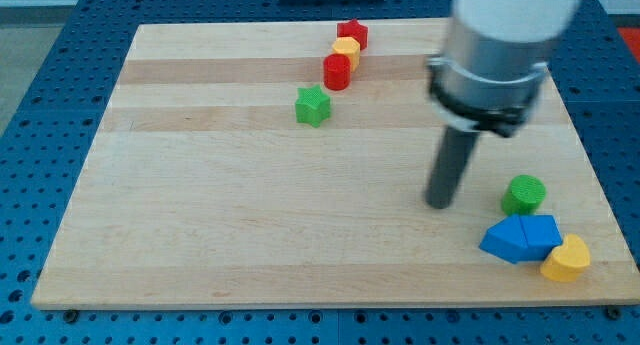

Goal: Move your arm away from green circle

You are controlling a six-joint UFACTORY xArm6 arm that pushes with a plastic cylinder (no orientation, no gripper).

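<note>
My tip (440, 201) rests on the wooden surface (220, 225), near the green circle (524, 194) on its left, not touching. No pincer shows; state cannot be told. Blue blocks (520, 238) lie just below the circle.

No readable text, no labels, no brands, no numbers

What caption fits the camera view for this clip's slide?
My tip rests on the wooden board, apart from and at the view's left of the green circle.
</note>
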